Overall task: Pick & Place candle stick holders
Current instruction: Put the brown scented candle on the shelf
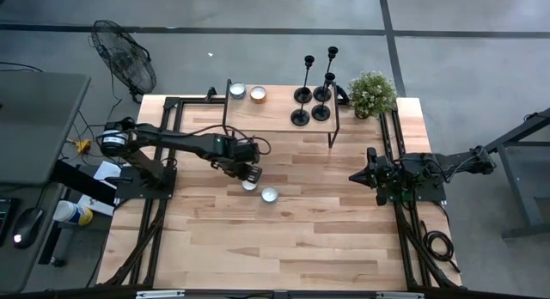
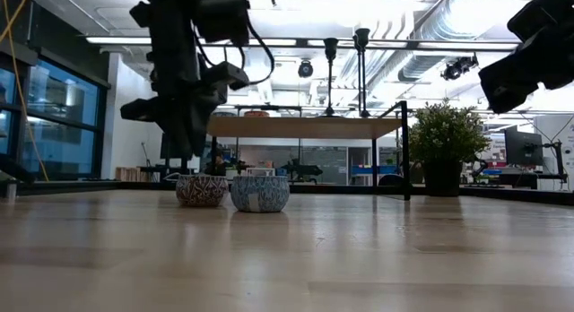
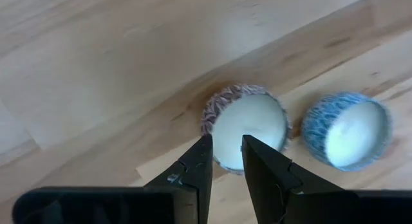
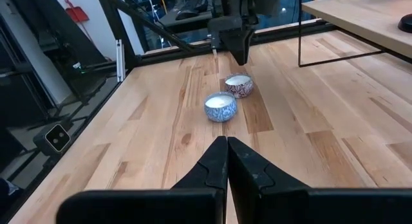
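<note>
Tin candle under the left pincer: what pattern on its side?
The round tin candle has a reddish-brown and white patterned wall, clearest in the left wrist view.

The wooden table [image 1: 292, 239] carries 2 tealight candles [image 1: 269, 194] and a shelf [image 1: 279, 118].

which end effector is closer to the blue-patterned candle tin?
Left. The left end effector hovers over the brownish tin right beside the blue-patterned candle tin; the right end effector sits well off toward the table's right side.

My left gripper [image 1: 250, 173] hangs over one candle [image 1: 249, 185], another candle [image 1: 269, 194] just beside; holders [image 1: 311, 94] on shelf [image 1: 275, 118].
</note>
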Robot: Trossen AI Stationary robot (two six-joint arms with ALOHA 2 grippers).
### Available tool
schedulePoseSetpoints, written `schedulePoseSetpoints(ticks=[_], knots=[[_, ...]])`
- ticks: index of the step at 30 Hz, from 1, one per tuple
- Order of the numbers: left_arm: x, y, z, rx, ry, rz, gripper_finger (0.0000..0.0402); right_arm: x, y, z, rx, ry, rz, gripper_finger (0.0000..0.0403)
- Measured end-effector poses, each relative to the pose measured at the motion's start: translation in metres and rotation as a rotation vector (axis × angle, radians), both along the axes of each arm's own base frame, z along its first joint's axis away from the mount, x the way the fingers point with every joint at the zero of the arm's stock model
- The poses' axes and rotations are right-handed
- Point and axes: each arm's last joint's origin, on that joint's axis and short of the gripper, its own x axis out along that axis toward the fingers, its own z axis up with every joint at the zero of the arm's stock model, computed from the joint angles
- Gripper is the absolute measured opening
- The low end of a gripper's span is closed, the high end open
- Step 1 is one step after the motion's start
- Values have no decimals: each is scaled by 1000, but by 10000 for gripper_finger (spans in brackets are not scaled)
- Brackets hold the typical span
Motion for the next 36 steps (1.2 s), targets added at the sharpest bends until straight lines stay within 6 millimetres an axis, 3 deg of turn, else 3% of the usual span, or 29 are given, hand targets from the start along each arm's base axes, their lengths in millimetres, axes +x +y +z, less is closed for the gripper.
schedulePoseSetpoints(ticks=[15,26,36], knots=[[8,1,-25,0,111,-42,81,0,0,0,1,1,0,0],[9,0,-28,-4,123,-51,79,0,0,0,-1,3,0,0],[9,0,-28,2,122,-76,5,0,0,0,0,1,0,0]])
